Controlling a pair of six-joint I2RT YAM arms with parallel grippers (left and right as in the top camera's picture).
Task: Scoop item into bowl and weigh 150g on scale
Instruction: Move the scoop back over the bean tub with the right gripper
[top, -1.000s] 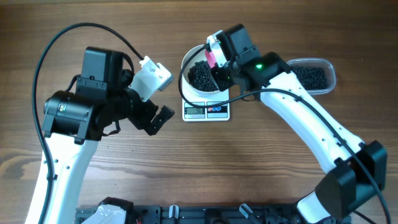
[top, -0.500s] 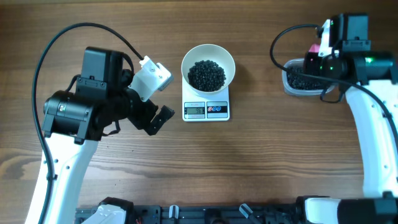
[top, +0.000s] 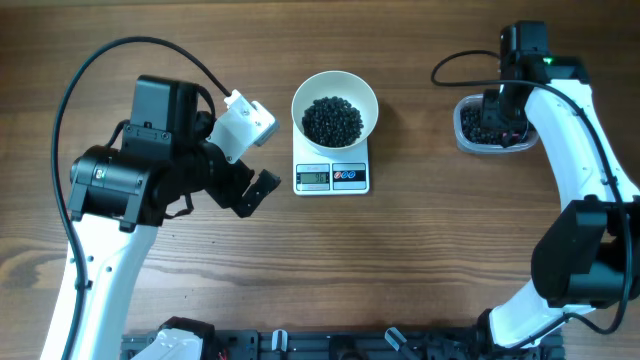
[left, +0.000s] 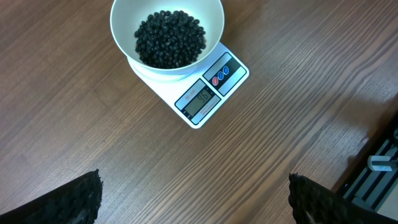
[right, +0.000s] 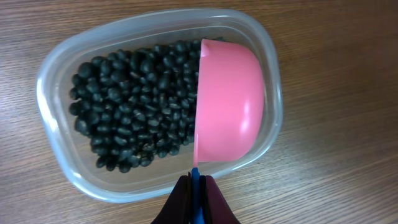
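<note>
Beans (top: 333, 120) lie heaped in the white bowl (top: 305, 95) on the scale (top: 332, 178), more in the clear tub (right: 53, 81). Right gripper (right: 196, 199) pinches the pink scoop (right: 229, 106) over that tub; left gripper (left: 196, 202) hangs spread wide near the scale

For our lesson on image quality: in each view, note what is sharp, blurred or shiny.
Left wrist view: bowl and scale sharp, the left hand dark but sharp-edged at the bottom corners. Right wrist view: soft sheen on the pink scoop, faint glints on the clear tub rim. Overhead view: even light, soft shadows, scale display too small to read.
</note>
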